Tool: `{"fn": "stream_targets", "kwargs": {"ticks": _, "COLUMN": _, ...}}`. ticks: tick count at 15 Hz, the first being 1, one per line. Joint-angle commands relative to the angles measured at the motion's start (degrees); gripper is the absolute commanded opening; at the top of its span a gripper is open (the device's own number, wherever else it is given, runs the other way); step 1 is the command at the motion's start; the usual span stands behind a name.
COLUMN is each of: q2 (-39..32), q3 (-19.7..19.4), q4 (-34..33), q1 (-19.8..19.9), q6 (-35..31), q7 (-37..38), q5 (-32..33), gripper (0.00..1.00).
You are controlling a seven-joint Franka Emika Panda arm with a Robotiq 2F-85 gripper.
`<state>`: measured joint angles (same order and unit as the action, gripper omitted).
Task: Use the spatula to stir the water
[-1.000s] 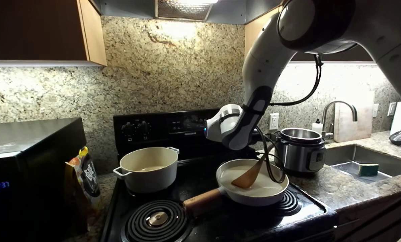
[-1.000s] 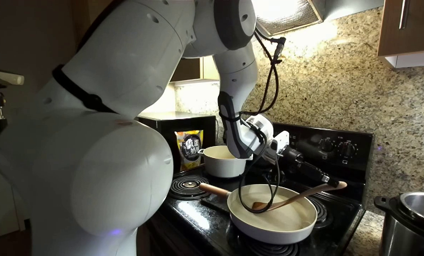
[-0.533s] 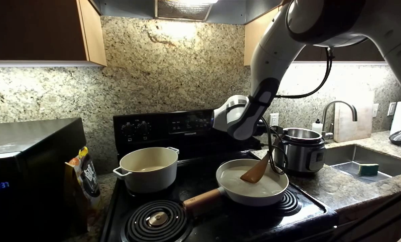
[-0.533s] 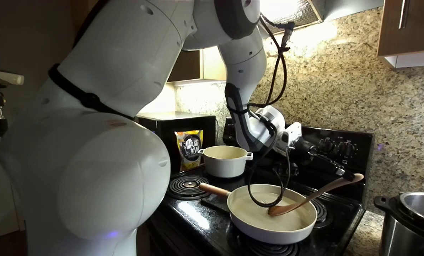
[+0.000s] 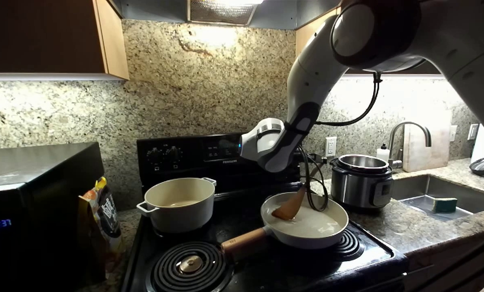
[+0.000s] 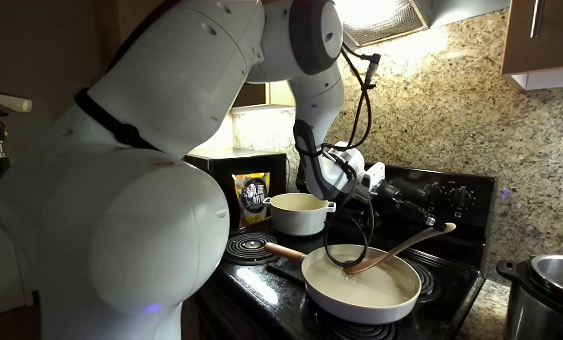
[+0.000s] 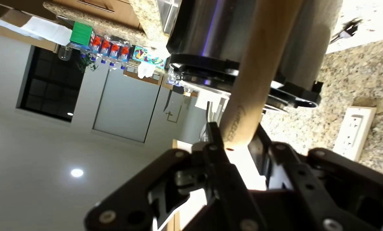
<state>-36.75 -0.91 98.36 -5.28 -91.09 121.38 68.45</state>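
Observation:
The wooden spatula [image 5: 289,206] leans in the cream-white frying pan [image 6: 357,313], its blade dipping into the water near the pan's far side. Pale, whitish water [image 6: 378,287] covers the pan's bottom, with small ripples beside the blade in an exterior view. My gripper [image 7: 238,131] is shut on the upper end of the spatula handle [image 7: 255,73], which sits between both fingers in the wrist view. In an exterior view the gripper [image 6: 436,224] holds the handle above the pan's far rim; cables hide part of the spatula in both exterior views.
A cream two-handled pot [image 5: 181,207] stands on a rear burner. The pan's wooden handle [image 5: 244,238] points toward the bare front coil [image 5: 189,265]. Beside the stove stands a steel electric pot [image 5: 361,182]. The control panel [image 6: 444,198] rises behind the gripper.
The spatula and gripper first swung toward the steel electric pot, then came back past where they started, toward the cream pot's side. The grip on the handle stayed the same; the pan stayed put.

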Motion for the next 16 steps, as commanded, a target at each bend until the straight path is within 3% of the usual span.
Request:
{"fn": "stream_targets", "kwargs": {"ticks": 1, "q2": -0.7, "q3": 1.2, "q4": 0.6, "q1": -0.7, "q6": -1.0, "q7": -4.2, "q5": 1.3, "gripper": 0.11}}
{"fn": "stream_targets", "kwargs": {"ticks": 10, "q2": 6.3, "q3": 0.7, "q4": 11.5, "q1": 1.5, "q6": -1.3, "q7": -0.2, "q5": -0.7, "gripper": 0.11}}
{"fn": "stream_targets", "kwargs": {"ticks": 16, "q2": 7.1, "q3": -1.0, "q4": 8.4, "q1": 4.6, "q6": -0.2, "q7": -3.2, "q5": -2.4, "gripper": 0.11}}
